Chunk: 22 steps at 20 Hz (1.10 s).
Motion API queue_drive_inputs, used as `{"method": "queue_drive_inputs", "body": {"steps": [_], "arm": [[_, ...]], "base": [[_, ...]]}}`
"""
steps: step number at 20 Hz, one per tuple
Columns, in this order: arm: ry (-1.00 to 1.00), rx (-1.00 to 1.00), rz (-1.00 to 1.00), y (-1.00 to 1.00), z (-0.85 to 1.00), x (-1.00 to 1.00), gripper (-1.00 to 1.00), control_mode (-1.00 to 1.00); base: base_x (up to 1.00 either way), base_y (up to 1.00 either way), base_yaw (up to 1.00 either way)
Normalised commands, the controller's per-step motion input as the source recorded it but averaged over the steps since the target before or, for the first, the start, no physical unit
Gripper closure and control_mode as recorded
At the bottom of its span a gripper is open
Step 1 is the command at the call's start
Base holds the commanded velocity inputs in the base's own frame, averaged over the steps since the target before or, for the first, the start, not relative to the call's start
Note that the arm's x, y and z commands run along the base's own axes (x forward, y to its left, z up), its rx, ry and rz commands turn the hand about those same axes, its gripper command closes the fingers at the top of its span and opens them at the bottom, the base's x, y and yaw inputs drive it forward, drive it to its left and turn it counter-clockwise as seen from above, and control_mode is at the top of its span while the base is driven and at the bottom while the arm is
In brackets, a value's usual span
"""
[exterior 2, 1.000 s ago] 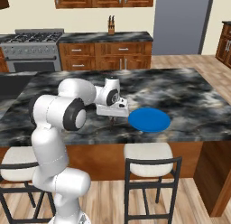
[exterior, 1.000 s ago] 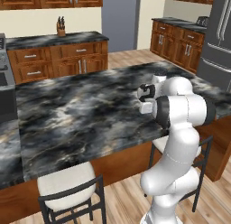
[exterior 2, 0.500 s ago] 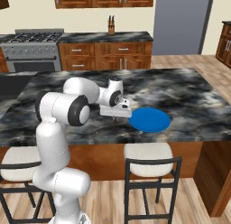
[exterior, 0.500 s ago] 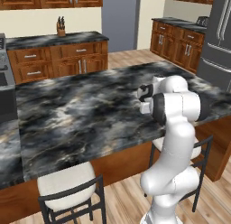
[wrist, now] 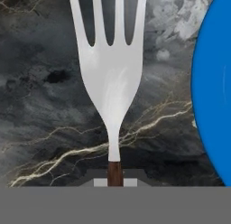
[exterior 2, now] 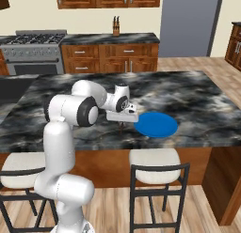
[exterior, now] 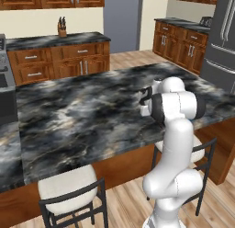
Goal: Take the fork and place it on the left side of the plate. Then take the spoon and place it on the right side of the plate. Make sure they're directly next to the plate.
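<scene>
The fork (wrist: 111, 78) has a pale silver head, smooth and a little shiny, with four long tines, a neck that narrows downward, and a dark brown handle that starts just above the bottom of the hand view. The gripper (wrist: 115, 181) is closed on this handle — the fingers (wrist: 100, 182) show as small grey blocks on both sides of it. Under the fork lies the counter (wrist: 45, 128), black and grey marble with thin golden veins. At the right edge of this view curves the plate (wrist: 214, 92), flat, plain bright blue, with a round rim; the fork is near it but apart from it.

The right base view shows the whole plate (exterior 2: 156, 124) as a flat oval on the island near its front edge, and the gripper (exterior 2: 122, 125) low over the counter (exterior 2: 197, 96) just left of it, with a thin dark piece — the fork handle (exterior 2: 122, 128) — hanging under it. The left base view shows the hand (exterior: 147, 101) over the marble, with the white arm in front of it.
</scene>
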Motion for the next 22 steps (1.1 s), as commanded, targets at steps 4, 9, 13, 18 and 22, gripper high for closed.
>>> {"method": "queue_drive_inputs", "body": {"steps": [4,9,13,18,22], "arm": [[0.0,0.0,0.0,-0.21,-0.02,0.05,1.0,-1.0],[0.0,0.0,0.0,-0.14,-0.11,0.0,1.0,-1.0],[0.0,0.0,0.0,0.09,-0.11,0.04,-1.0,-1.0],[0.0,0.0,0.0,0.13,-0.01,0.03,-1.0,-1.0],[-0.01,0.0,0.01,0.04,0.11,0.0,-1.0,-1.0]], "base": [[0.0,0.0,0.0],[0.0,0.0,0.0],[0.0,0.0,0.0],[0.0,0.0,0.0],[0.0,0.0,0.0]]}}
